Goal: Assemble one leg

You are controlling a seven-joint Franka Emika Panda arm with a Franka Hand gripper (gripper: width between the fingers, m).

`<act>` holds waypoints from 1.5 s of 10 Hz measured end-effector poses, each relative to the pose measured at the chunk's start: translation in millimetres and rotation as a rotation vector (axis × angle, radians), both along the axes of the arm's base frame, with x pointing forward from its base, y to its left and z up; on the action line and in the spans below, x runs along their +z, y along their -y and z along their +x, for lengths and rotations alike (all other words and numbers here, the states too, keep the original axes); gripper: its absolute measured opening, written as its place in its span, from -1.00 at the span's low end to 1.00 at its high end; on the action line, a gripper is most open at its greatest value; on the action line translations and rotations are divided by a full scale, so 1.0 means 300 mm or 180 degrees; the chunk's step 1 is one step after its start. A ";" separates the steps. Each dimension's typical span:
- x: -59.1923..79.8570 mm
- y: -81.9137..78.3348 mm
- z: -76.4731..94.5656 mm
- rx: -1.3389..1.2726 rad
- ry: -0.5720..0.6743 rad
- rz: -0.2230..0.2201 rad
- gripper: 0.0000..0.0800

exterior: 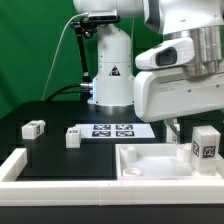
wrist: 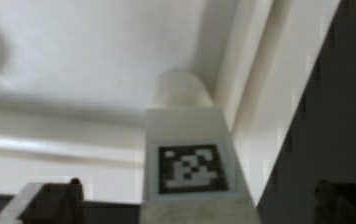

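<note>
A leg, a small white block with a black-and-white tag, stands upright at the corner of the large white panel on the exterior view's right. My gripper hangs low over that corner. In the wrist view the leg rises between my two dark fingertips, with a gap on each side, so the gripper is open and straddles it. The panel's surface and raised rim lie behind the leg.
Two more tagged legs lie on the black table at the exterior view's left. The marker board lies in front of the robot base. A white raised border runs along the table's front left.
</note>
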State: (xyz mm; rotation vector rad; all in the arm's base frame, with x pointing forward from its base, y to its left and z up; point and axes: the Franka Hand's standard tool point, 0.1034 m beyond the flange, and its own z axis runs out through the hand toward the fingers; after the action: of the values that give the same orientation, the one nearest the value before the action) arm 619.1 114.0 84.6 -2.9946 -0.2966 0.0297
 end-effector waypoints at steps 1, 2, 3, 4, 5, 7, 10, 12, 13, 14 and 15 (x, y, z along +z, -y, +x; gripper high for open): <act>0.003 -0.006 0.005 0.0018 -0.0095 0.0008 0.62; 0.004 -0.007 0.010 0.0017 -0.0089 0.0009 0.62; 0.003 -0.006 0.010 0.0015 -0.0083 0.0010 0.62; 0.003 -0.006 0.010 0.0014 -0.0083 0.0010 0.62; 0.003 -0.006 0.010 0.0014 -0.0083 0.0010 0.27; 0.003 -0.004 0.011 0.0012 -0.0083 0.0009 -0.25; 0.002 0.002 0.011 -0.0071 -0.0094 0.0002 -0.26; -0.001 0.008 0.007 -0.0496 -0.0140 0.0035 -0.26; -0.001 0.008 0.003 -0.0889 -0.0161 0.0055 -0.26; -0.002 0.005 0.001 -0.1349 -0.0179 0.0050 -0.26; -0.003 0.003 -0.001 -0.1729 -0.0200 0.0046 -0.26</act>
State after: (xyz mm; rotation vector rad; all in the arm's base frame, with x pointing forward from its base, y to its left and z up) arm 618.9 113.0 83.7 -2.9423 0.5205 0.0657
